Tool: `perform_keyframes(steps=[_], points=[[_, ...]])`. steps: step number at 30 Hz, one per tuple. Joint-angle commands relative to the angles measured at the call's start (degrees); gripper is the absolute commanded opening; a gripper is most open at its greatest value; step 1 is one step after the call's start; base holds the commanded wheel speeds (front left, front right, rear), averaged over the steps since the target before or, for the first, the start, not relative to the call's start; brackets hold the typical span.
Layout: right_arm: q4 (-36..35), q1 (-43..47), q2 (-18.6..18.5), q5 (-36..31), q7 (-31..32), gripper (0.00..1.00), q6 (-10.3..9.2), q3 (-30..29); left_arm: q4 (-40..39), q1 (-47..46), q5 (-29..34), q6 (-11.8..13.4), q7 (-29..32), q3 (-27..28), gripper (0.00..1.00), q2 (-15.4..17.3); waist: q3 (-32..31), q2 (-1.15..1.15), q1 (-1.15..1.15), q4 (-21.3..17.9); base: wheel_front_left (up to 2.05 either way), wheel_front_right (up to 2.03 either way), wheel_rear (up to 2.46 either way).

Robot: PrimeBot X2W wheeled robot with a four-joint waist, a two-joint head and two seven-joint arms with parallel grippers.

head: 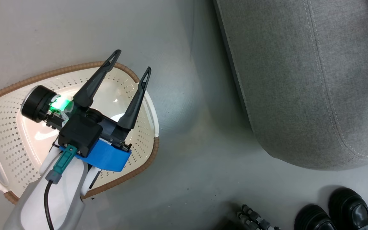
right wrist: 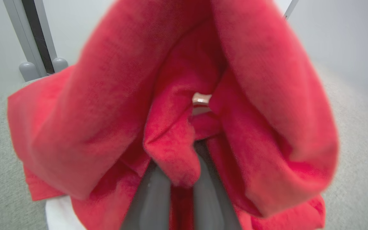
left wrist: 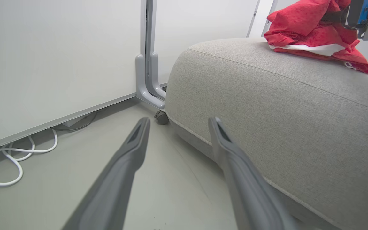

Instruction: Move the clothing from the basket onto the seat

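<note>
Clothing (left wrist: pixel 311 32): bright red soft fabric with white stripe trim; lay bunched in thick folds on top of the seat, near its rounded edge; count of garments could not be told.
Clothing, close up (right wrist: pixel 107 111): hung in deep blurred folds over the grey upholstery.
Basket (head: pixel 11 127): cream-white plastic with perforated sides, a brown woven-look rim and white side handles; stood upright on the floor (head: pixel 196 166), apart from the seat, glossy bottom showing.
Seat (head: pixel 299 80): large grey fabric cushion with rounded, stitched edges; bore the clothing on its top.

Bare floor (head: pixel 196 153) between basket (head: pixel 43 76), seat (head: pixel 315 80); shoes (head: pixel 331 212) nearby.
</note>
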Motion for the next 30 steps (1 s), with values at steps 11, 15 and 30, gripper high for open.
perform_keyframes(steps=[11,15,30], points=[[4.94,-2.5,0.03,-2.59,-1.76,1.0,-0.01,-0.2,0.86,-1.44,-0.11,0.09,-0.27,-0.39,1.0,-0.62,-1.02,0.0,-0.01,0.19,0.0,0.0,0.0],[5.62,-2.41,0.12,-3.06,-2.12,1.0,-0.01,-0.47,0.89,-1.13,-0.25,0.09,-0.27,-0.02,1.0,-0.87,-1.39,0.0,-0.01,0.37,0.0,0.0,0.0],[4.76,3.25,1.26,-3.14,-3.02,1.0,-0.01,2.03,2.69,1.36,-1.62,0.05,-0.28,0.87,1.0,-4.89,-8.3,0.0,-0.01,3.15,0.0,0.0,0.0]])
